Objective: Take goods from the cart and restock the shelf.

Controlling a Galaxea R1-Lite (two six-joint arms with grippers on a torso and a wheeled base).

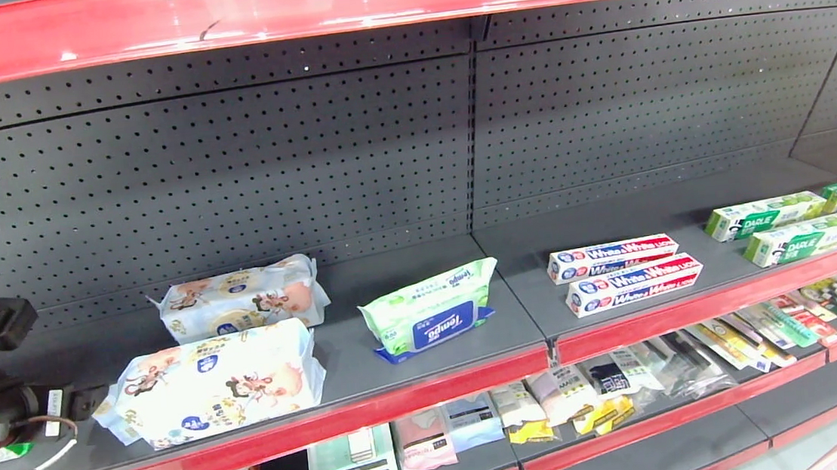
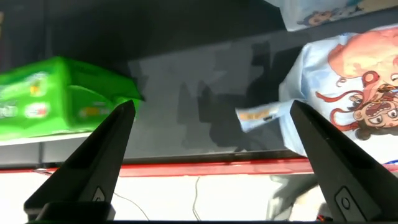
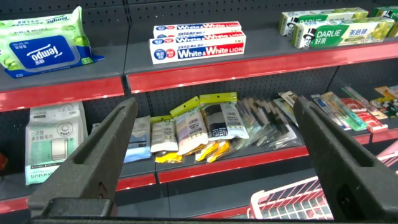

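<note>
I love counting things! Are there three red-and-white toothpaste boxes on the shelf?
No, only two red-and-white toothpaste boxes lie side by side on the shelf.

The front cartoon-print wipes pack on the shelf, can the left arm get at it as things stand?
Probably yes. The left gripper is open at the front of the shelf, right beside the front cartoon-print wipes pack, with only bare board between them.

The dark grey metal shelf board point(image 1: 349, 347) has a glossy red front strip point(image 1: 417, 395). The soft white tissue packs point(image 1: 216, 385) carry pastel cartoon figures; the soft pale-green wipes pack point(image 1: 429, 313) bears a blue label; the long white toothpaste boxes point(image 1: 633, 284) show red-and-blue print.
</note>
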